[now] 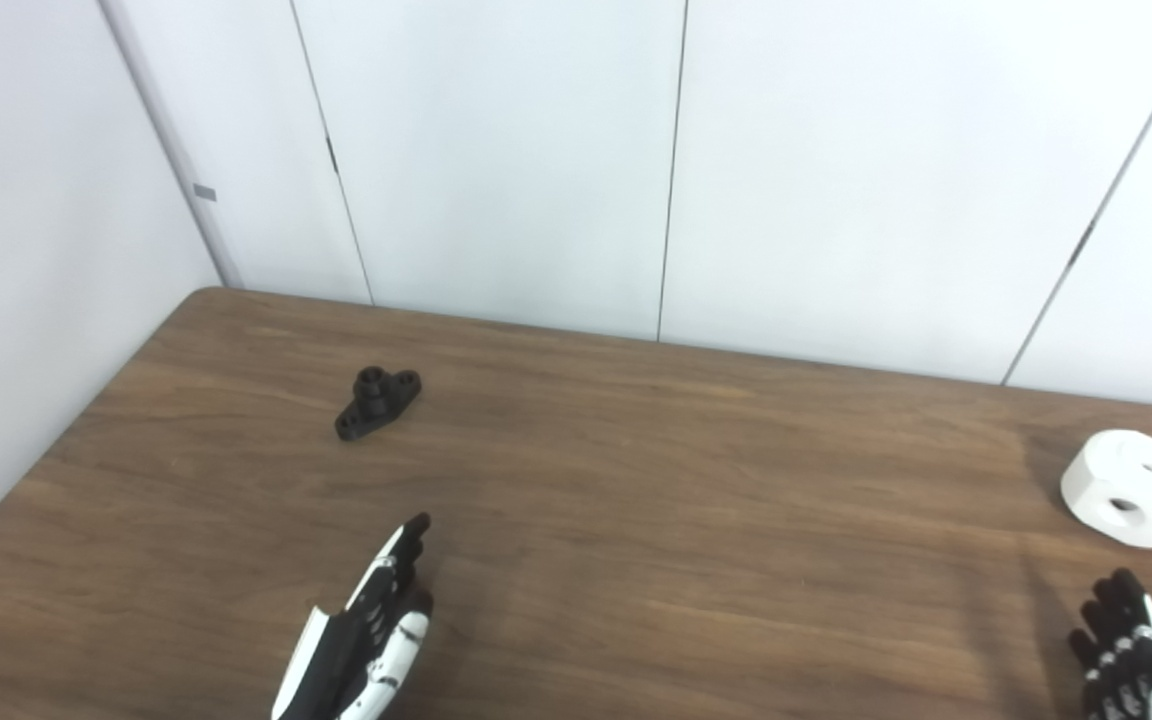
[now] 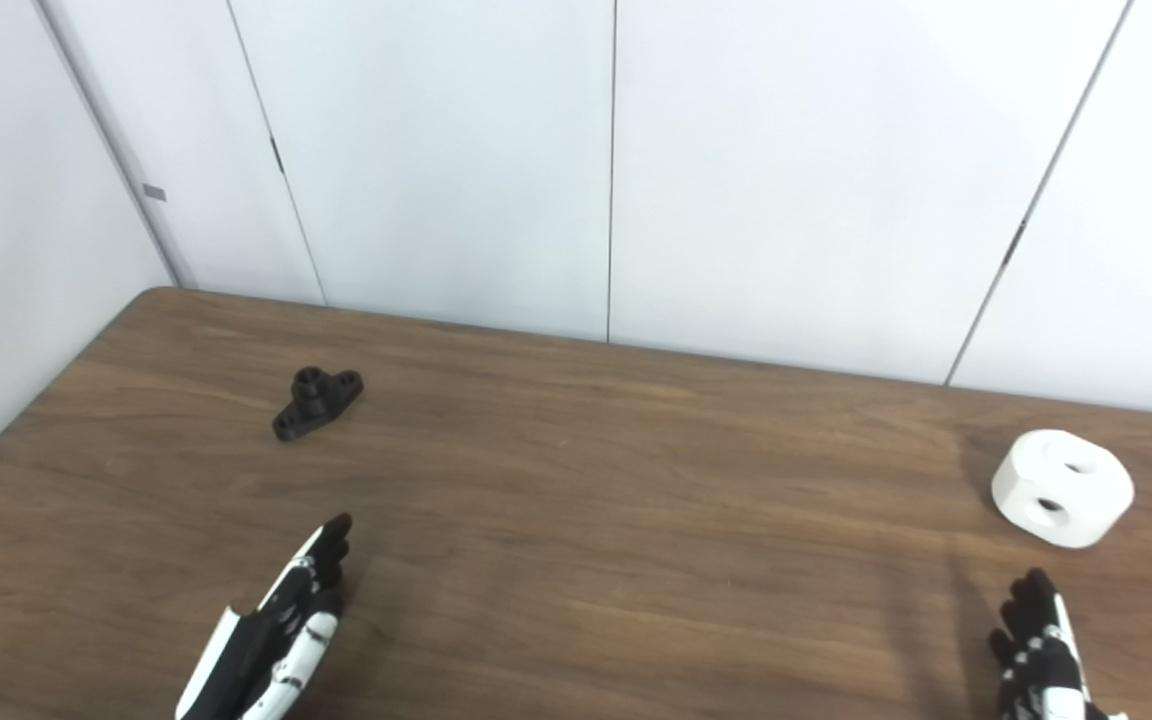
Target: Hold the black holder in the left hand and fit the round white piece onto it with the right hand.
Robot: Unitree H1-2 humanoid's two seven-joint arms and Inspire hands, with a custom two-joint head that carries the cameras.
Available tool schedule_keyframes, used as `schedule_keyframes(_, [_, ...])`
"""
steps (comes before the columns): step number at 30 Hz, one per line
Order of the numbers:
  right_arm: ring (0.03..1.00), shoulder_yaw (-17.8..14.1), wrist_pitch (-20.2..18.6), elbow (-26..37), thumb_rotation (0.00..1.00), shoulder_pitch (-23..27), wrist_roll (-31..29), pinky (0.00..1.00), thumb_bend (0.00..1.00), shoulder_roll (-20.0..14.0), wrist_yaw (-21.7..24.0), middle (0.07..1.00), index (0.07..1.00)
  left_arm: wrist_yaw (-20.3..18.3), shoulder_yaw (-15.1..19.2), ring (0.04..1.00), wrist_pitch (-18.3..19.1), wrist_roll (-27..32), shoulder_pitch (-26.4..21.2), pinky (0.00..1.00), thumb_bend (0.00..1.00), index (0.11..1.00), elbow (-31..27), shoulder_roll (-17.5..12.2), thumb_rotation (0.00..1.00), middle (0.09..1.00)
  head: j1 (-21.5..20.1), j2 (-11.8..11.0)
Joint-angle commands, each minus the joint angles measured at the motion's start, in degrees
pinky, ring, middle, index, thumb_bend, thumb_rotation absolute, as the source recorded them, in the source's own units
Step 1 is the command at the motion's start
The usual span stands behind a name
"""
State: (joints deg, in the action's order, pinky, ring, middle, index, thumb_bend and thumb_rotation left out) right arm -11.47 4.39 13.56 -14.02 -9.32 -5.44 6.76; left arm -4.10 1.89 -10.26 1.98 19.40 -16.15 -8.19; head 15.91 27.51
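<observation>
The left hand (image 1: 366, 630) lay low over the wooden table (image 1: 636, 500), fingers stretched forward and empty, well short of the black holder (image 1: 377, 402). The right hand (image 2: 1041, 650), fingers straight, held nothing, near the round white piece (image 2: 1063, 488).

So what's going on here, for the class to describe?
Nothing is held yet. The black holder lies on the wooden table, far left; the round white piece sits far right, apart from it. The left hand and right hand hover near the front edge, fingers extended, each short of its part.
</observation>
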Motion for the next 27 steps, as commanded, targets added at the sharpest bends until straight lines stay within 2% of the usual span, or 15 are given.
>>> schedule_keyframes(1, [1.0,0.3,2.7,1.1,1.0,-11.7,-0.4,1.0,0.41,0.9,0.4,1.0,1.0,0.7,-1.3,1.0,-2.0,-1.4,1.2,1.0,0.25,0.956,1.6,2.5,0.6,0.995,0.1,0.0])
schedule_keyframes(7, [1.0,0.2,3.4,0.3,1.0,-11.5,-0.6,1.0,0.38,0.9,0.8,1.0,1.0,1.2,-1.4,1.0,-2.8,-1.7,1.0,1.0,0.27,0.948,2.4,2.8,0.59,0.985,2.0,-0.9])
schedule_keyframes(13, [1.0,-0.1,4.2,-0.8,1.0,-11.2,-1.2,1.0,0.37,0.5,1.3,1.0,1.0,1.9,-1.7,1.0,-2.7,-2.1,1.0,1.0,0.26,0.939,2.4,3.4,0.51,0.982,3.1,-1.6])
schedule_keyframes(18, [1.0,-0.2,3.9,-0.9,1.0,-11.1,-1.0,1.0,0.37,0.3,1.3,1.0,1.0,2.0,-2.3,1.0,-4.1,-2.1,1.0,1.0,0.28,0.946,3.1,3.0,0.53,0.987,3.6,-1.9])
schedule_keyframes(24, [1.0,-0.4,4.5,-1.5,1.0,-11.0,-1.4,1.0,0.38,0.5,1.4,1.0,1.0,2.3,-2.4,1.0,-2.9,-2.0,1.3,1.0,0.32,0.96,2.3,2.9,0.55,0.996,3.1,-1.9])
schedule_keyframes(27, [1.0,-0.3,4.1,-1.3,1.0,-10.9,-1.3,1.0,0.38,0.6,1.2,1.0,1.0,2.8,-2.2,1.0,-2.9,-2.7,1.3,1.0,0.34,0.959,1.5,3.0,0.52,0.994,3.1,-2.1])
